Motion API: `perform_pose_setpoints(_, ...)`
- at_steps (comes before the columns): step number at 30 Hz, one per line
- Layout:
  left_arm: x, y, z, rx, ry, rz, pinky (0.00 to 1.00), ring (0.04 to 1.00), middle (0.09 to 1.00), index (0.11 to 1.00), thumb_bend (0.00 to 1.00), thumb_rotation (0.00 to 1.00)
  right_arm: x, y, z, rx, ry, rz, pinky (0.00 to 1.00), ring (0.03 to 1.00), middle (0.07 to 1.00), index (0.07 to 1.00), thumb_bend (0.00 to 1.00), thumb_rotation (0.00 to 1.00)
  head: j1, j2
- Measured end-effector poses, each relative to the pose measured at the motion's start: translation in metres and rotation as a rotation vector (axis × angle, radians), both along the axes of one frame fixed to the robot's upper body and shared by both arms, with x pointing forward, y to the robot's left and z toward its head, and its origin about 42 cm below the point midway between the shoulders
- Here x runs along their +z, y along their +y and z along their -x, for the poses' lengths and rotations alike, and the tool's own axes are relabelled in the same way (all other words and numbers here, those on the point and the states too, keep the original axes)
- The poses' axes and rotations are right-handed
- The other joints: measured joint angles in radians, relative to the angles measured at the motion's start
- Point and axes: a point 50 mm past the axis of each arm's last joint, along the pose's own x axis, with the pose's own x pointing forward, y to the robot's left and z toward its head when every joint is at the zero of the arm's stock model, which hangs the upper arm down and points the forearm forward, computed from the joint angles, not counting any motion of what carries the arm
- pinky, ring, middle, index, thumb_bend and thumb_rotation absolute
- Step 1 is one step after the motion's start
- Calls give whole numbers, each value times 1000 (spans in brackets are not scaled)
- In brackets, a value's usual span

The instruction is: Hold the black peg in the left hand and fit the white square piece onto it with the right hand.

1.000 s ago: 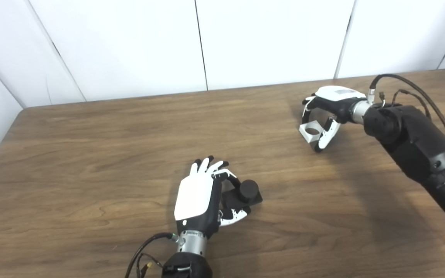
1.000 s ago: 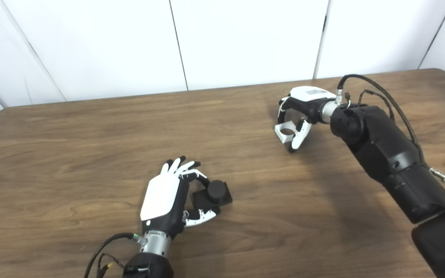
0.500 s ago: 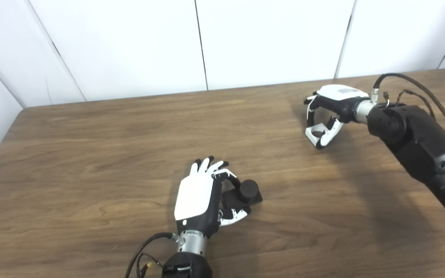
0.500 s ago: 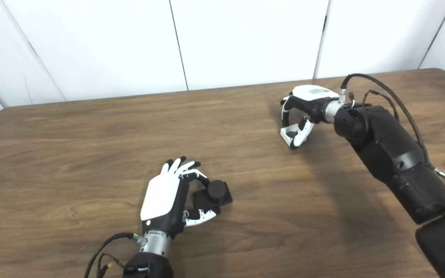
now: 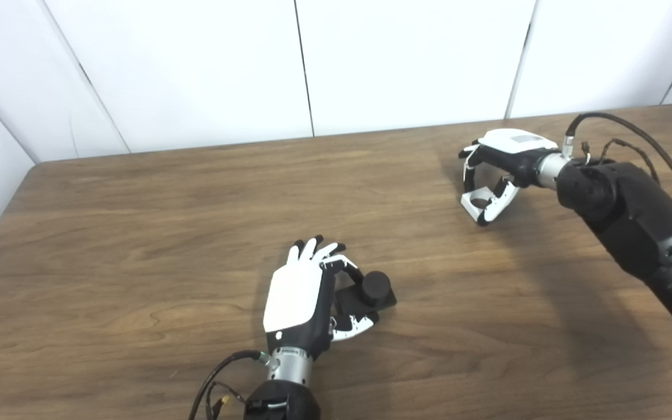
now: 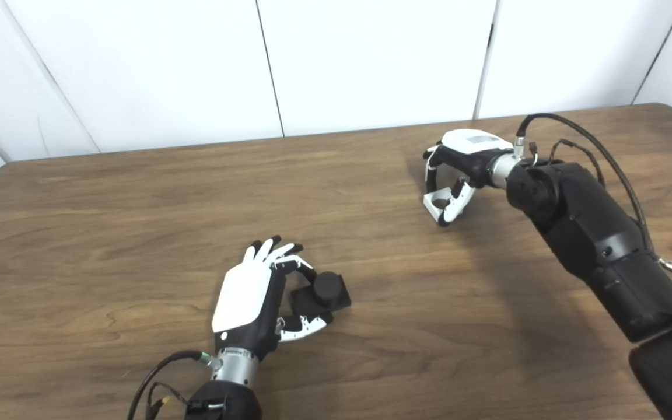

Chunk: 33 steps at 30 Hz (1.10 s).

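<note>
Black peg (image 5: 375,287) on table (image 5: 137,233) pinched within left hand (image 5: 304,297); white square piece (image 5: 476,202) clasped in right hand (image 5: 496,169), well apart.

Since one second ago, the right hand (image 5: 496,169) has closed its fingers around the white square piece (image 5: 476,203), now mostly enclosed, and drawn slightly to the right.

The setting appeared to be a robotics lab or test room. A bare wooden table (image 5: 137,233) stood against plain white wall panels (image 5: 196,64) with dark seams, with no household furnishings in sight. Exposed cables (image 5: 633,125) ran along the black robot arm (image 5: 633,221) reaching over the tabletop.
</note>
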Motion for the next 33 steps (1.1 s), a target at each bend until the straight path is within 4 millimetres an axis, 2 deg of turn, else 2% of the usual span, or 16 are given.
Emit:
perform_pose_setpoints(4,0,0,0,0,0,0,1000,964,855,487,515,75,2,-1,0,-1,-6,-3,973,999,906,489,526,144,3,-2)
perform_pose_setpoints(8,0,0,-1,0,0,0,1000,963,854,487,515,75,10,0,3,7,-29,-25,976,1000,907,488,526,143,3,-3)
perform_pose_setpoints(16,0,-1,-3,0,-2,1,1000,965,857,488,515,74,42,15,18,92,-96,-59,936,1000,905,488,526,142,5,-5)
perform_pose_setpoints(25,-1,-3,-4,6,-9,2,1000,965,856,488,515,74,66,34,42,188,-135,-98,952,1000,909,488,526,144,14,-5)
perform_pose_setpoints(33,-2,-4,-5,3,-10,1,1000,966,855,488,514,75,93,63,74,324,-180,-138,970,1000,901,487,526,142,15,-3)
